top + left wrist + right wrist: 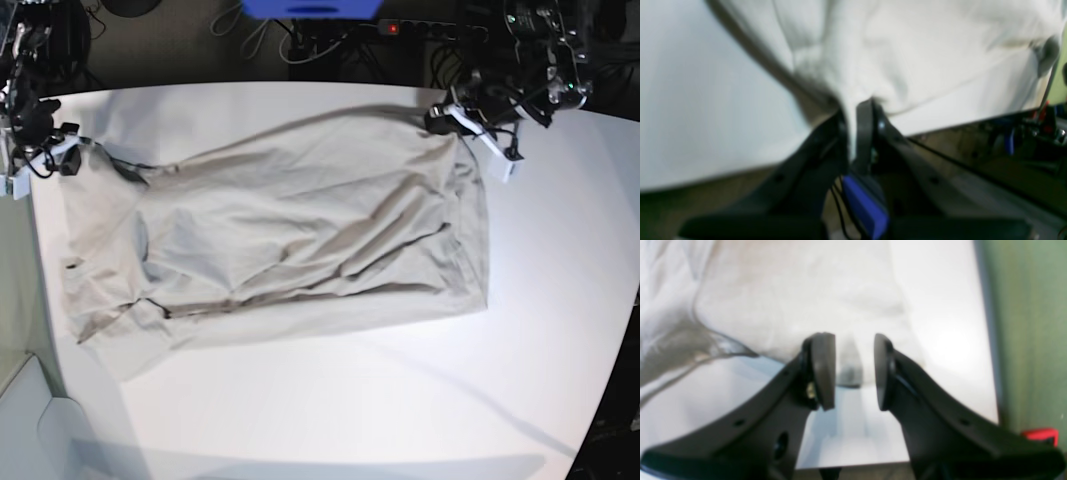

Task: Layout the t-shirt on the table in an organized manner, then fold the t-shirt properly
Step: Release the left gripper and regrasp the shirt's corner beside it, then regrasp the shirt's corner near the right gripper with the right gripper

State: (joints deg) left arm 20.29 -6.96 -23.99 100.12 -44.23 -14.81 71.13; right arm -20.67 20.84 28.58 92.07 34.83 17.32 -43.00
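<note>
Two arms at shirt (300, 230): left fingers (853, 113) clenched on its hem, right fingers (853, 370) released beside it. Risk: thin pinch slips w/ a pull, shirt bunches on tabletop (400, 400).

The t-shirt (290, 230) lies spread across the surface (400, 400), the left gripper (437, 122) at its far right corner, the right gripper (70, 160) at its far left edge.
</note>
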